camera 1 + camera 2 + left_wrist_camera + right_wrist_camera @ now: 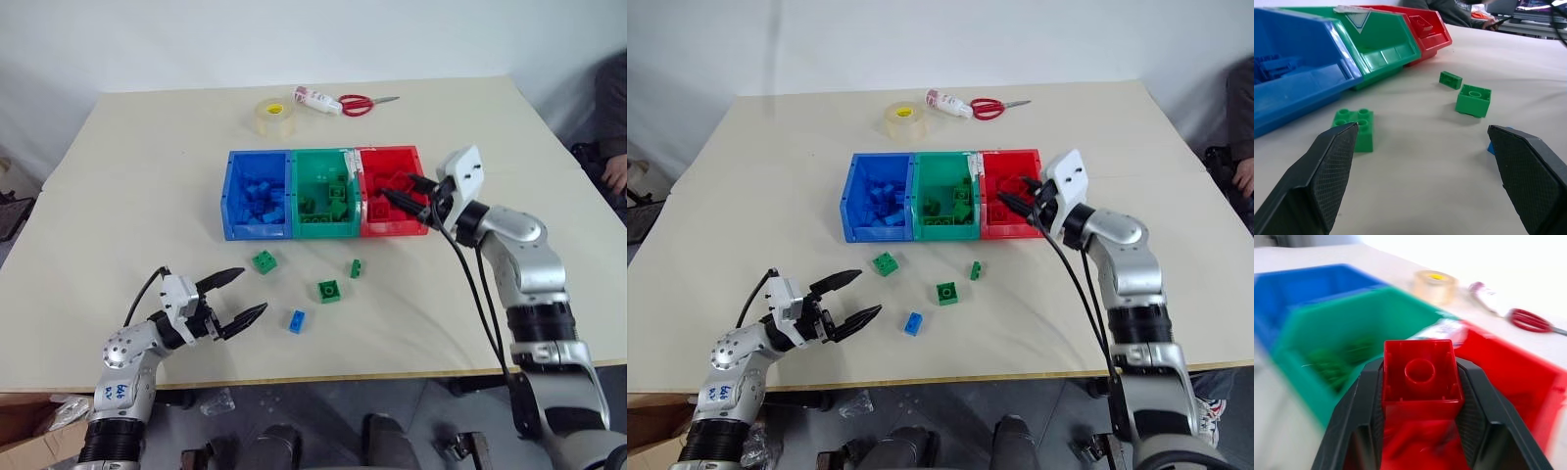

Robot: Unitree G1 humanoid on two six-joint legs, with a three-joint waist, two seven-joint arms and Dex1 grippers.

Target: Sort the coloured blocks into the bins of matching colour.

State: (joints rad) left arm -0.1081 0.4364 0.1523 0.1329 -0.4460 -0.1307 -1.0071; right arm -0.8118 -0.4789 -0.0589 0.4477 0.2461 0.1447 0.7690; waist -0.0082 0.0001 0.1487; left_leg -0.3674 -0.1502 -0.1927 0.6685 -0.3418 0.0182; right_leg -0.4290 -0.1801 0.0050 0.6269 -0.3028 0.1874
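Our right end effector is clamped on a red block, carried above the red bin at the right end of the joined row. From the right wrist view the block sits squarely between the two fingers, its hollow underside facing the camera. We judge the step in hand to be the drop into the red bin: we should bring the block fully inside the bin's rim, away from the wall shared with the green bin, and only then spread the fingers, keeping low enough that the brick does not bounce out.

Our left end effector hangs with its fingers wide apart and empty, just above the surface in front of the bins. Near it lie three green blocks and one blue block, all still loose in front of the bins. The blue bin already holds several blue bricks.
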